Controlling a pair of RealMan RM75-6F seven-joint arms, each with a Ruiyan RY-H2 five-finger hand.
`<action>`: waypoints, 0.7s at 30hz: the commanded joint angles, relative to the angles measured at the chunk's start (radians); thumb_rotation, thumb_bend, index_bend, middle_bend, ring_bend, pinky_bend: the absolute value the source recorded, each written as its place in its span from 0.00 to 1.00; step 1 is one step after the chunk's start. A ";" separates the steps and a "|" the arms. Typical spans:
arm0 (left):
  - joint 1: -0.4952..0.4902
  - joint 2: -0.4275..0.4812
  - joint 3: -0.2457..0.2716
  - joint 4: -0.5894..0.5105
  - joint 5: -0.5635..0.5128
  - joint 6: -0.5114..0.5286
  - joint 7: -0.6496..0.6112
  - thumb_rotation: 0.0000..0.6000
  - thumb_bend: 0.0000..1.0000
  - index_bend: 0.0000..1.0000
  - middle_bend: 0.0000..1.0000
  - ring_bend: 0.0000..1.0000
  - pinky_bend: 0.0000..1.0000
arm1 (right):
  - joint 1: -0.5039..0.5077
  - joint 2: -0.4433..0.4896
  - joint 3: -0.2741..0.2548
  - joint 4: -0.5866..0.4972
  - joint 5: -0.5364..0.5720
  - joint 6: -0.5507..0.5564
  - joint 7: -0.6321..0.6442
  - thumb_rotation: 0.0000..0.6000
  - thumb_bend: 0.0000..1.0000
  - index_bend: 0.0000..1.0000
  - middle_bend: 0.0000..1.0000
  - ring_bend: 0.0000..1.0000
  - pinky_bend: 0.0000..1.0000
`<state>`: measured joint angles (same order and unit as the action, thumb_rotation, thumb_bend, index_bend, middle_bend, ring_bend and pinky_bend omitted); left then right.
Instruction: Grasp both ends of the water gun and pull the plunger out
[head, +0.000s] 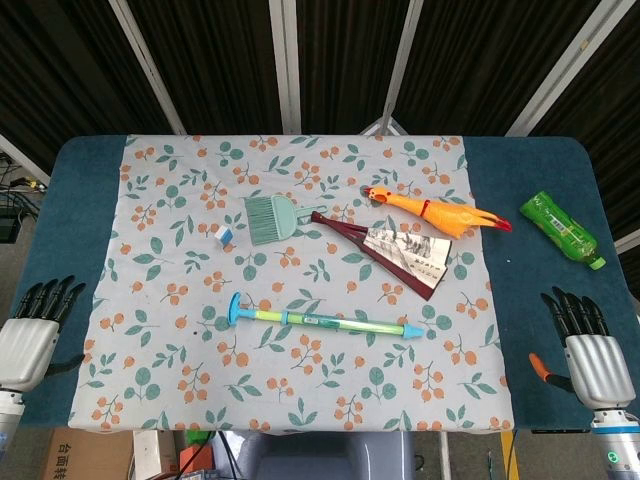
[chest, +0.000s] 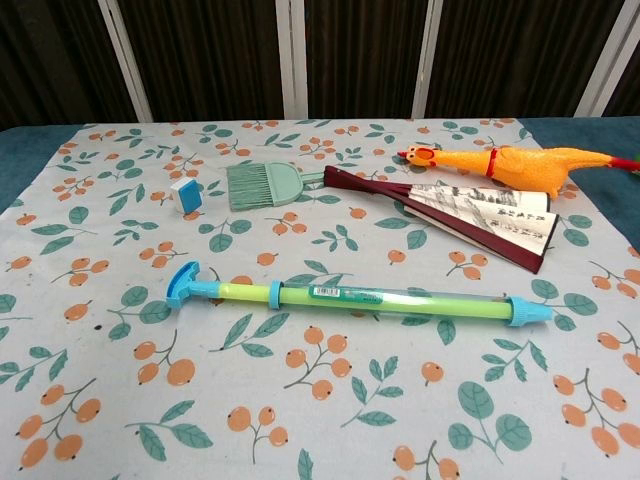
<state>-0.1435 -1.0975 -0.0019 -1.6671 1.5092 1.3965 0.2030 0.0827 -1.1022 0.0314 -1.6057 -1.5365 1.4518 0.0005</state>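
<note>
Gun (head: 322, 321) lies flat across the near middle of the cloth (head: 160, 250) on the worktop (head: 80, 200), T-handle to the left, nozzle to the right, untouched. Left hand (head: 28, 335) and right hand (head: 585, 350) hover at the near corners, well apart from it, fingers spread, holding nothing. Farther back lie a fan (head: 385, 250), brush (head: 270, 217), eraser (head: 222, 235), rubber chicken (head: 435, 212) and green bottle (head: 560, 230).

left robot hand (head: 25, 345) cut off at the head view's lower-left corner, rubber chicken (chest: 520, 165) tail clipped by the chest view's right edge — print on the folding fan (chest: 470, 215) too small to read
</note>
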 joint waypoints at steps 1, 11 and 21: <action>-0.017 -0.004 -0.008 -0.016 0.006 -0.012 0.039 1.00 0.05 0.00 0.00 0.00 0.08 | 0.002 -0.001 0.001 -0.005 0.004 -0.005 -0.001 1.00 0.31 0.00 0.00 0.00 0.00; -0.179 -0.044 -0.124 -0.197 -0.119 -0.171 0.305 1.00 0.12 0.25 0.11 0.04 0.19 | 0.007 0.003 0.001 -0.015 0.016 -0.023 0.003 1.00 0.31 0.00 0.00 0.00 0.00; -0.401 -0.249 -0.236 -0.274 -0.423 -0.250 0.681 1.00 0.22 0.41 0.22 0.11 0.25 | 0.006 0.011 -0.004 -0.019 0.012 -0.024 0.019 1.00 0.31 0.00 0.00 0.00 0.00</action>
<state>-0.4633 -1.2621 -0.1949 -1.9243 1.1813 1.1653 0.7711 0.0889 -1.0909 0.0274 -1.6250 -1.5246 1.4276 0.0195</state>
